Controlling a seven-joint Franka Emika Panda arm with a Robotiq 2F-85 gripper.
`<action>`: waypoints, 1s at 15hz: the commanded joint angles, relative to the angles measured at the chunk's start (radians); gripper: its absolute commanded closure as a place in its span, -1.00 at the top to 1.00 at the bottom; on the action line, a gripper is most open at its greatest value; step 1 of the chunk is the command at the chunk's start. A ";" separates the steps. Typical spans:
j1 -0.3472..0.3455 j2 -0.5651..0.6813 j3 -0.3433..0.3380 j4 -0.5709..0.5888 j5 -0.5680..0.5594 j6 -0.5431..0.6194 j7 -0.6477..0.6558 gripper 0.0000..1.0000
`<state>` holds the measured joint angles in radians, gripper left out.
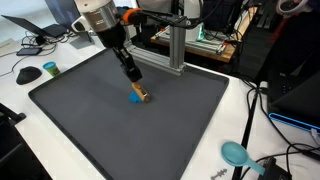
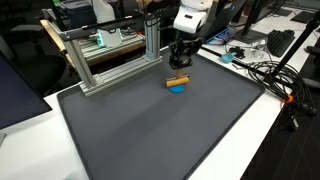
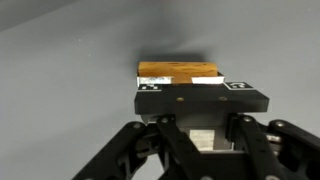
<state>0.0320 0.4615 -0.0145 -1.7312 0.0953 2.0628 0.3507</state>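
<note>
- The jaws of the gripper (image 1: pixel 134 84) are closed on a small wooden roller (image 1: pixel 143 96), which sits low over the dark mat (image 1: pixel 90 110).
- In the wrist view the roller (image 3: pixel 178 72) shows as an orange-brown slab with a pale stripe, held just beyond the black body of the gripper (image 3: pixel 200 98); the fingertips themselves are hidden behind that body.
- Only the exterior views show a blue piece (image 1: pixel 133 98) right beside the roller, resting on the mat; in an exterior view it lies under the roller (image 2: pixel 178 80) as a blue piece (image 2: pixel 177 88). Whether the two touch cannot be told.
- The wrist view shows nothing of the room, only grey mat around the roller.
- The mat covers most of a white desk (image 1: pixel 20 105), and the roller is near the mat's far edge in an exterior view, close to a metal frame (image 2: pixel 110 55).
- The same frame (image 1: pixel 170 45) stands behind the arm in one exterior view and to the left of it in the other.
- At the desk's edge lie a teal scoop (image 1: pixel 236 153), black cables (image 1: pixel 262 110) and a dark mouse (image 1: pixel 29 74).
- Monitors and clutter fill the room behind.
- No container shows anything inside.
</note>
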 commanded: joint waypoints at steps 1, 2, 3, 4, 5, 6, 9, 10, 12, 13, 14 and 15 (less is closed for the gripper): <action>0.001 0.059 0.011 -0.006 0.043 -0.006 -0.007 -0.57; 0.002 0.058 0.010 -0.008 0.042 0.000 -0.004 -0.57; 0.004 0.056 0.008 -0.010 0.040 0.008 0.004 -0.57; 0.004 0.048 0.005 -0.020 0.042 0.035 0.017 -0.57; 0.009 0.040 -0.001 -0.030 0.036 0.062 0.038 -0.57; 0.011 0.033 -0.006 -0.041 0.032 0.089 0.055 -0.57; 0.013 0.023 -0.011 -0.061 0.030 0.138 0.089 -0.57; 0.015 0.020 -0.013 -0.068 0.026 0.149 0.098 -0.57; 0.019 0.012 -0.013 -0.083 0.018 0.174 0.104 -0.57; 0.022 0.009 -0.016 -0.089 0.012 0.186 0.111 -0.57; 0.025 0.003 -0.018 -0.099 0.008 0.200 0.118 -0.57; 0.026 -0.002 -0.019 -0.107 0.007 0.211 0.120 -0.57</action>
<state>0.0379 0.4366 -0.0224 -1.7820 0.0948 2.1415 0.4445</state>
